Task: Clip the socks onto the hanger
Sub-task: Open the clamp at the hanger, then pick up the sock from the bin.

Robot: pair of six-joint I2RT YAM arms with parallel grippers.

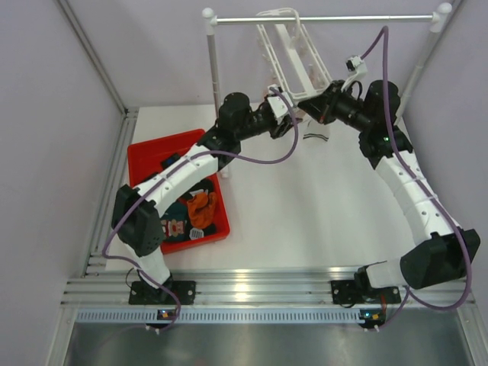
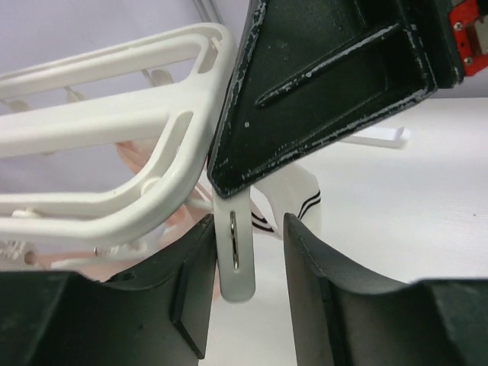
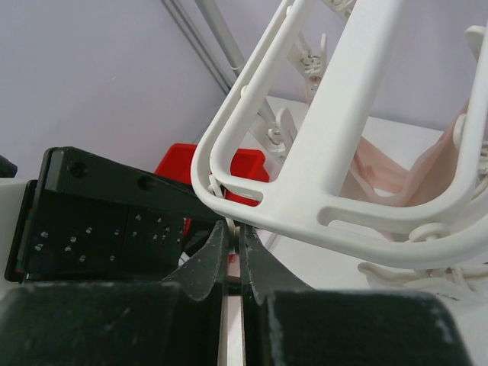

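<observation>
Beneath the near corner of the hanger [image 3: 343, 130], one dangling clip [image 2: 236, 267] hung between the spread fingers of the left gripper [image 2: 245, 284], which flanked it without yet squeezing. Just above that clip, the right gripper [image 3: 235, 252] had its fingers pressed almost together, at the corner of the hanger, and a white sock with dark stripes [image 2: 299, 200] hung just below its tip, though the pinch itself was hidden. Further in under the hanger, a pale pink sock [image 3: 385, 171] seemed already pegged, so the job looked begun but far from finished: the striped sock was already clipped, but more socks [image 1: 200, 207] lay in a red bin [image 1: 145, 152] well to the left of the hanger. The hanger hung from a metal rail [image 1: 328, 18] over a white table [image 1: 305, 221], with plain lilac walls [image 1: 152, 53] behind it.
</observation>
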